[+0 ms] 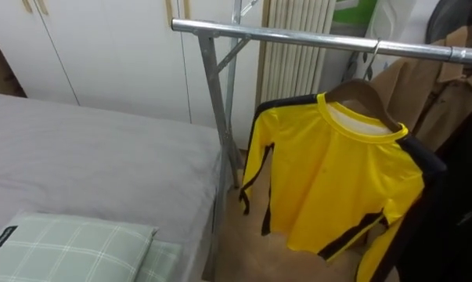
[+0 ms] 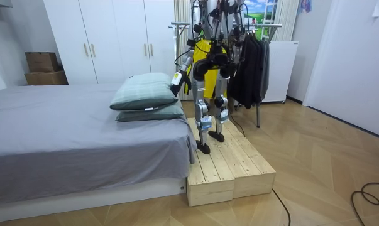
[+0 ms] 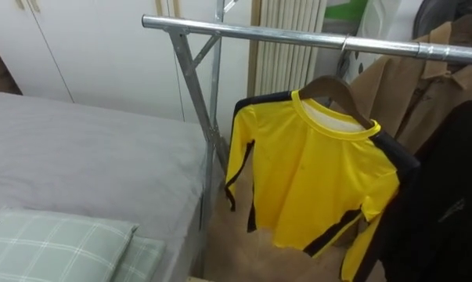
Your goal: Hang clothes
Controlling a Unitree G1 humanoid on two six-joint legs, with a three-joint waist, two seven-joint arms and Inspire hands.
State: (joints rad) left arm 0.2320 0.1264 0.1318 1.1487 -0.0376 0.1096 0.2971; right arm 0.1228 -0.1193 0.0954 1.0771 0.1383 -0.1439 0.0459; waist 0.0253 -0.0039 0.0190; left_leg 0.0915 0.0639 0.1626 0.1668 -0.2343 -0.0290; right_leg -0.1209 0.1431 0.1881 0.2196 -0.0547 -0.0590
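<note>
Task item: yellow shirt (image 1: 337, 180), already on a wooden hanger (image 1: 366, 95), with the hook over the metal rail (image 1: 298, 36). In the eye views it sits at about 3 o'clock from centre. A brown coat (image 1: 435, 90) is at 2 o'clock and a dark garment (image 1: 455, 204) at 4 o'clock, touching the shirt's far shoulder. The bed (image 1: 87, 157) lies at 9 o'clock and the checked pillow (image 1: 63, 243) at 7 o'clock.

Risks, as judged:
- The shirt hangs askew, with its body swung toward the bed side and one sleeve hanging in front of the dark garment. A brush from an arm could rock the hanger and lift the hook off the rail.
- The fabric looks slick (a guess from its sheen), and the neckline rides off-centre on the hanger. A tug on the low sleeve could slide the shirt off one shoulder.
- The shirt is crowded at the 3 o'clock end, so straightening it there could disturb the coat as well.
- The robot stands on a raised wooden platform (image 2: 233, 166) between the bed and the rack. A careless step back toward the edge could cost it its balance.

Hand: in the room view the left hand (image 2: 176, 80) hangs low beside the pillow's corner, well apart from the shirt and rail. Whether its fingers are spread or curled cannot be told, and nothing can be made out in it.
</note>
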